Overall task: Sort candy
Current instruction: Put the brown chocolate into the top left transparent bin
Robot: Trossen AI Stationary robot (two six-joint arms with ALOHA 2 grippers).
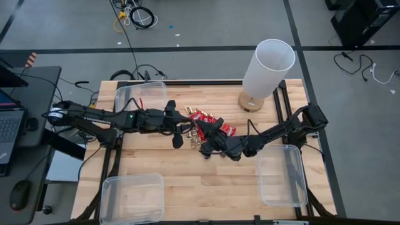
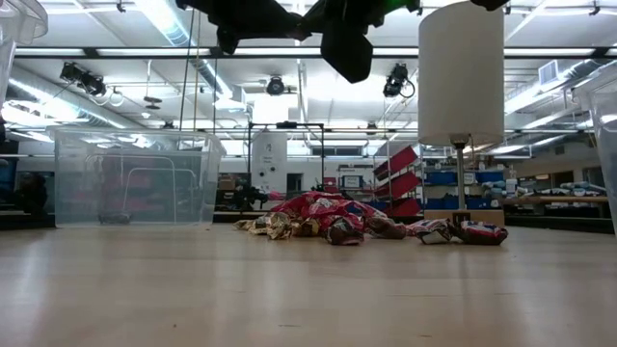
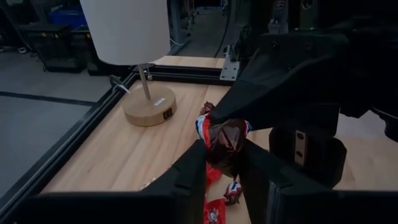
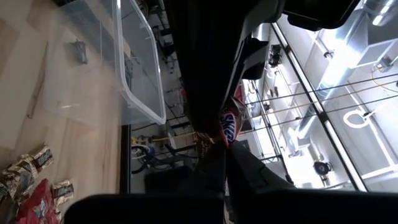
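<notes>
Two grippers meet above the candy pile (image 1: 206, 125) mid-counter (image 1: 187, 181): the right gripper (image 4: 219, 142) is pinched shut on a dark mini bar (image 3: 224, 140), and the left gripper (image 3: 225, 163) has its fingers closing around that same bar. Farther back stands a white lamp (image 1: 265, 72).

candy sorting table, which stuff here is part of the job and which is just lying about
Part of the job:
- candy pile mid-table
- brown mini bar, pinched between both tools
- left tool
- right tool
- clear bins

Just lying about:
- lamp at the table's far edge
- laptop on the side desk
</notes>
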